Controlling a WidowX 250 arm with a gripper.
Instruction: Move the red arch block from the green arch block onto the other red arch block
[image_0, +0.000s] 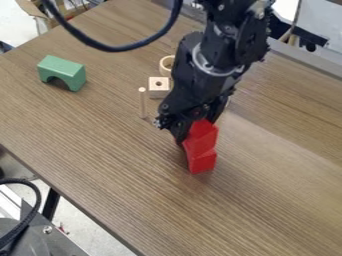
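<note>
The gripper hangs down over the middle of the table, right of centre, with its fingers on either side of an upper red block. That block's top is hidden between the fingers. Directly below it, a second red piece touches or adjoins it; whether the two are separate blocks I cannot tell. The upper part leans slightly relative to the lower one.
Left of the arm are a wooden cube with a hole, an upright thin peg and a pale ring partly behind the arm. A green arch block lies at the upper left of the wooden table.
</note>
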